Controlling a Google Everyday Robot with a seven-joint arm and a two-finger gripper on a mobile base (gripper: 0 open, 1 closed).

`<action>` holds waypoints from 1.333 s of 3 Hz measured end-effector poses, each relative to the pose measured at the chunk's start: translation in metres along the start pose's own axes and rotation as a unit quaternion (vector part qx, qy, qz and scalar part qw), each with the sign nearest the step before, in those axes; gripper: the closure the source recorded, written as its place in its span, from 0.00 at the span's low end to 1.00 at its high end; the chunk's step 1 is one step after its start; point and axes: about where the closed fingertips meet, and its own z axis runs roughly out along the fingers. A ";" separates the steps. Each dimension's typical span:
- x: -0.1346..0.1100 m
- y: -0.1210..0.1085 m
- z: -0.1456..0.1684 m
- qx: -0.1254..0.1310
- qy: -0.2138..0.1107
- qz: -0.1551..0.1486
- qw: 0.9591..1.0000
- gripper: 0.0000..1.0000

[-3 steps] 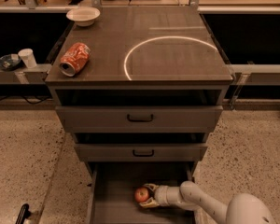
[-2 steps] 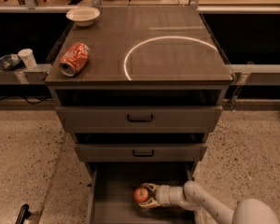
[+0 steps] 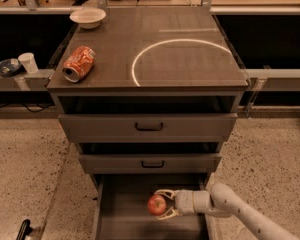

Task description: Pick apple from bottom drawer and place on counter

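Observation:
The small red apple (image 3: 156, 204) sits between my fingers above the open bottom drawer (image 3: 125, 211), right of its middle. My gripper (image 3: 160, 204) reaches in from the right; one finger (image 3: 163, 192) is behind the apple and the other in front, and they are shut on it. The pale arm (image 3: 240, 214) runs off to the lower right. The dark counter (image 3: 190, 69) with its thin white circle is above, over the two closed drawers with black handles.
A crushed orange-red soda can (image 3: 79, 64) lies on the counter's left side, and a white bowl (image 3: 88, 17) stands at its back left corner. A white cup (image 3: 28, 62) stands on the low shelf to the left. Speckled floor lies on both sides of the cabinet.
The apple and the gripper have risen well above the drawer's floor. Nothing on the counter has moved.

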 end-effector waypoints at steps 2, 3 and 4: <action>-0.175 -0.014 -0.065 -0.075 -0.006 -0.078 0.994 1.00; -0.252 -0.033 -0.092 -0.058 0.033 -0.141 0.988 1.00; -0.283 -0.059 -0.108 -0.031 0.070 -0.174 0.982 1.00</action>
